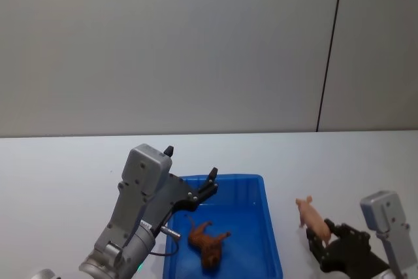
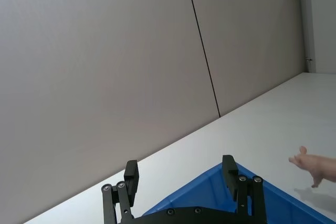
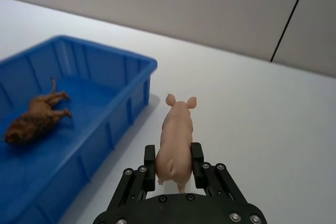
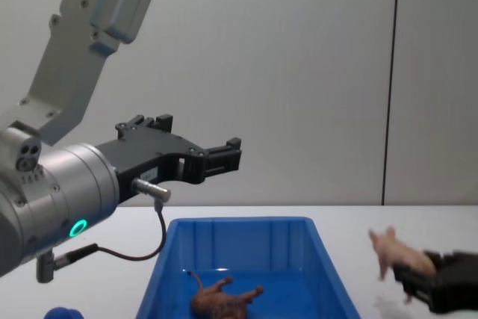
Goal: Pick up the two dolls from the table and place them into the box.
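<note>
The pale pink pig doll (image 3: pixel 176 135) hangs a little above the white table (image 1: pixel 65 174), just right of the box, with my right gripper (image 3: pixel 173 161) shut on its hindquarters. In the head view that pig (image 1: pixel 311 216) and right gripper (image 1: pixel 320 240) sit near the lower right; the chest view shows the pig (image 4: pixel 396 253) over its shadow. The reddish-brown doll (image 1: pixel 208 243) lies on its side inside the bright blue box (image 1: pixel 255 181). My left gripper (image 1: pixel 191 163) is raised above the box's left side, open and empty, as the left wrist view's gripper (image 2: pixel 180 177) confirms.
A small round blue object (image 4: pixel 60 313) sits on the table left of the box (image 4: pixel 246 240). A grey wall with a dark vertical seam stands behind the table. White tabletop stretches beyond and to the right of the box.
</note>
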Robot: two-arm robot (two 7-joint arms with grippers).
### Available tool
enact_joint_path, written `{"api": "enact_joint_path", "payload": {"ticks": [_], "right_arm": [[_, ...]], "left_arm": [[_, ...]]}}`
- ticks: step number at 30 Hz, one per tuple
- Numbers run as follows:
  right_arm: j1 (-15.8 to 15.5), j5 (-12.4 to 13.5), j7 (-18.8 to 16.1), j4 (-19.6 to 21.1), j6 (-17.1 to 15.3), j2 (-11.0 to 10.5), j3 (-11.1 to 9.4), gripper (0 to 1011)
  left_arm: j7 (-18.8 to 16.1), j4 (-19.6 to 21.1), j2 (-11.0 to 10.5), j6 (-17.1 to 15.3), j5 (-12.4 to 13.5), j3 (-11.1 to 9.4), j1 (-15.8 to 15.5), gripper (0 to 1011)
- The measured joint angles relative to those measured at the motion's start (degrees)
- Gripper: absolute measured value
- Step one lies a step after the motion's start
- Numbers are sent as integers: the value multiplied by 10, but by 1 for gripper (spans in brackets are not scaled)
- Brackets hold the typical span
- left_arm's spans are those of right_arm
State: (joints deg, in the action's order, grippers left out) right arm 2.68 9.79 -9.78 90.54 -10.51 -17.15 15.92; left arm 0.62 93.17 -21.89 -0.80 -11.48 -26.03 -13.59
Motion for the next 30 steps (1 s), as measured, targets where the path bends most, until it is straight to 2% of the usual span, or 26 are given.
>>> {"api": "enact_joint_path", "payload": {"ticks": [9,18,23,24,26,30], "right_arm": [[8,-19,-28,42,24,4,5,379],[30,-29,-74,58,19,21,17,380],[49,-33,-103,54,3,37,26,493],[55,-34,-111,49,-4,43,29,557],[61,-35,-120,44,-10,48,32,595],[77,-39,-140,28,-24,60,38,759]], "left_arm": [[0,0,0,0,0,0,0,1001],[0,0,0,0,0,0,0,1001],[0,0,0,0,0,0,0,1001],[0,0,0,0,0,0,0,1001],[0,0,0,0,0,0,0,1001],[0,0,0,0,0,0,0,1001]]}}
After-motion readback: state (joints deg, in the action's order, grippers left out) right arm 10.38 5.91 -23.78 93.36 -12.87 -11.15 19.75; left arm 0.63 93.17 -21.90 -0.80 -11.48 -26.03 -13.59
